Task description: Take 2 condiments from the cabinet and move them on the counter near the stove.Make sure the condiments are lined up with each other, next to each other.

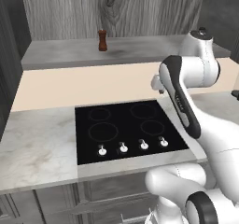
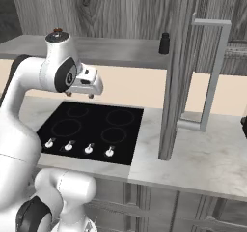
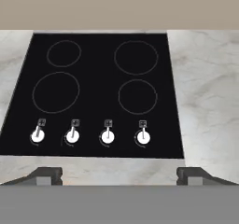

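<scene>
Pincer [image 3: 119, 175] spread wide and empty, pointing down at the black stove [image 3: 98, 94] just beneath, its four knobs along the near edge. Pale marbled counter [image 3: 205, 92] flanking the stove on both sides. Beyond and above the pincer, past the beige backsplash band, the grey shelf of the cabinet [image 1: 60, 52]. Reddish-brown condiment [image 1: 102, 40] upright on that shelf, higher than the pincer, farther back and off to its left. Black condiment [image 2: 164, 43] upright on the same shelf, also higher and farther back, off to its right near the open cabinet door [image 2: 181, 66]. Judged from this: an upward, forward reach needed, with a sideways approach to an upright bottle
</scene>
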